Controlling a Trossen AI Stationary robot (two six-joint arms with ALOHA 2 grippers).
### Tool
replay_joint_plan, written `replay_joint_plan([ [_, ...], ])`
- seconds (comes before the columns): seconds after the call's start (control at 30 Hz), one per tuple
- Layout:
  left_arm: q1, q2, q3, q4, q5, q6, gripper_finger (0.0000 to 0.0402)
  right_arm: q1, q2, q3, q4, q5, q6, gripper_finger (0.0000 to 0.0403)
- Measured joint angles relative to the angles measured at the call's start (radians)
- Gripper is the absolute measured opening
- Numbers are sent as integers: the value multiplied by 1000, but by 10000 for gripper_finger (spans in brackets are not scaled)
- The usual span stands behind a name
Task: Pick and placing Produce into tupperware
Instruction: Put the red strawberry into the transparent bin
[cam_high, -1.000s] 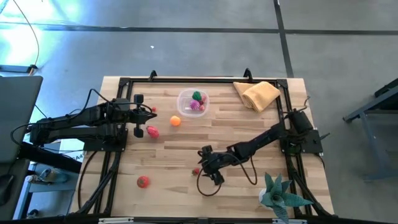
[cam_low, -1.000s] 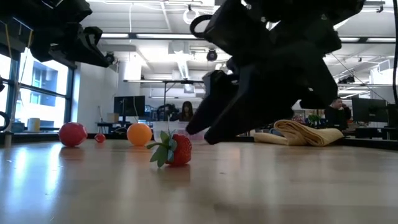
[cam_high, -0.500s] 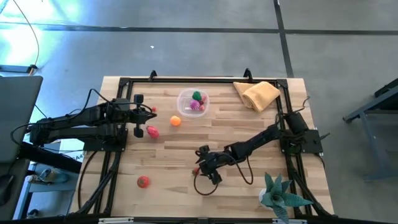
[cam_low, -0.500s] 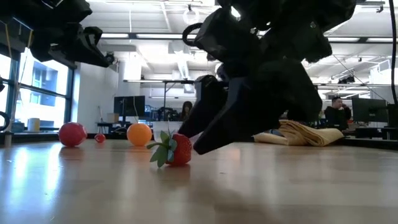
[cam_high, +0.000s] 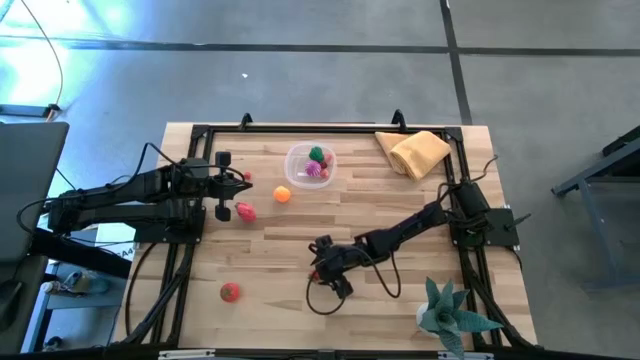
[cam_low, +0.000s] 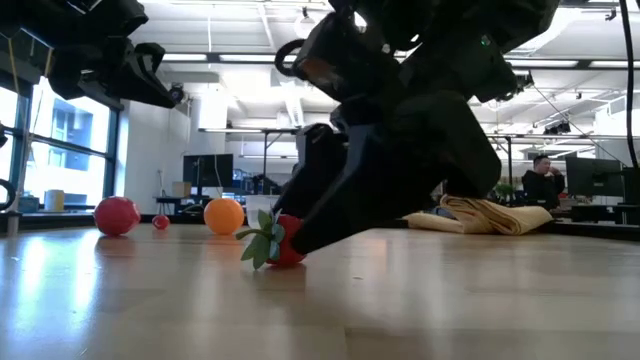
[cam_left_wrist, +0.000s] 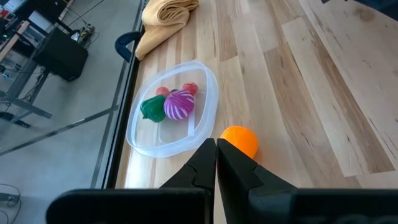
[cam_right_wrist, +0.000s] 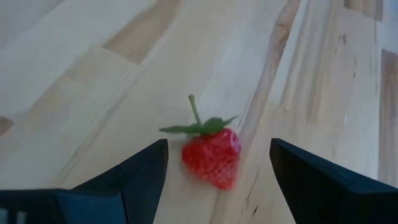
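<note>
With the sorting part done, the right gripper (cam_right_wrist: 217, 165) hangs low over the table (cam_high: 400, 205), its fingers spread wide to either side of a toy strawberry (cam_right_wrist: 211, 155) lying between them and not yet gripped. The clear tupperware (cam_high: 296, 154), at about 12 o'clock on the table, already holds a green piece (cam_high: 317, 154), a magenta striped one (cam_high: 311, 171) and a little red showing beside them. Left outside are an orange ball (cam_high: 282, 195) just off the container at its 7 o'clock, a pink-red piece (cam_high: 244, 211) farther toward 9 o'clock, a red fruit (cam_high: 230, 291) near 7 o'clock on the table, a small red piece by the left gripper, and the strawberry itself. The left gripper (cam_left_wrist: 216, 163) waits near the 9 o'clock edge, fingers pressed together and holding nothing. By this count, five pieces seem left to move.
</note>
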Motion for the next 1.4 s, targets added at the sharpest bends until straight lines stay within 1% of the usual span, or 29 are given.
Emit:
replay_joint_plan([
  [0.2,0,0,0,0,0,0,5,0,1,0,-4,-6,53,272],
  [0.37,0,0,0,0,0,0,5,0,12,0,-16,-6,56,266],
  [0.7,0,0,0,0,0,0,5,0,38,0,23,-23,80,250],
  [1.13,0,0,0,0,0,0,5,0,39,0,23,-27,80,196],
  [1.4,0,0,0,0,0,0,5,-16,41,0,36,-44,80,181],
])
